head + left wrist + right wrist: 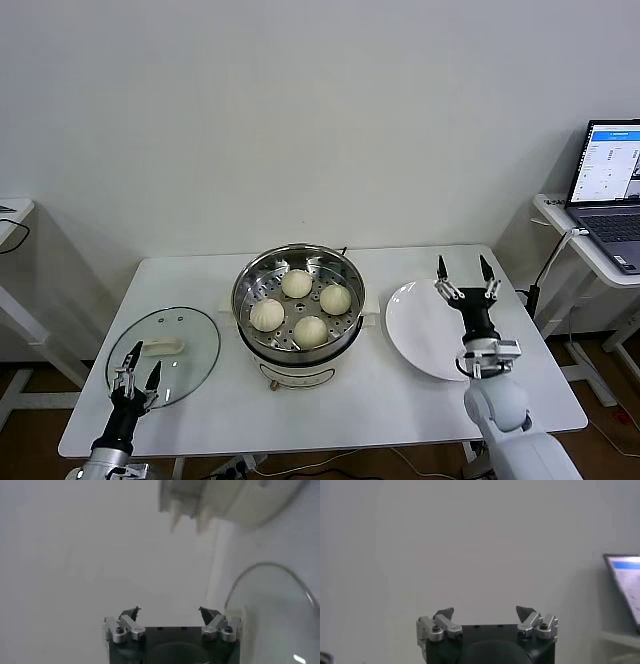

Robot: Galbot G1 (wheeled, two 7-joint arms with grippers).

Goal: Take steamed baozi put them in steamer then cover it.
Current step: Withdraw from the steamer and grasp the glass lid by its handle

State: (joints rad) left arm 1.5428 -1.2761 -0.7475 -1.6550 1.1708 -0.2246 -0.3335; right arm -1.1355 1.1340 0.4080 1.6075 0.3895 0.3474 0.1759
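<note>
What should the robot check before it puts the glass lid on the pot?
1. All four buns in the steamer: ok.
2. Plate has no buns left: ok.
3. Lid lies flat on the table, handle up: ok.
4. Left pincer open, at the lid's near edge: ok.
5. Right pincer open, holding nothing, above the plate and away from the pot: ok.
6. Left pincer lined up with the handle: not ok, it sits off to one side.

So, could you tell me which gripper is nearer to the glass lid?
The left. The left gripper hovers open over the near edge of the lid; the right gripper, also open, is above the plate, beyond the steamer.
</note>
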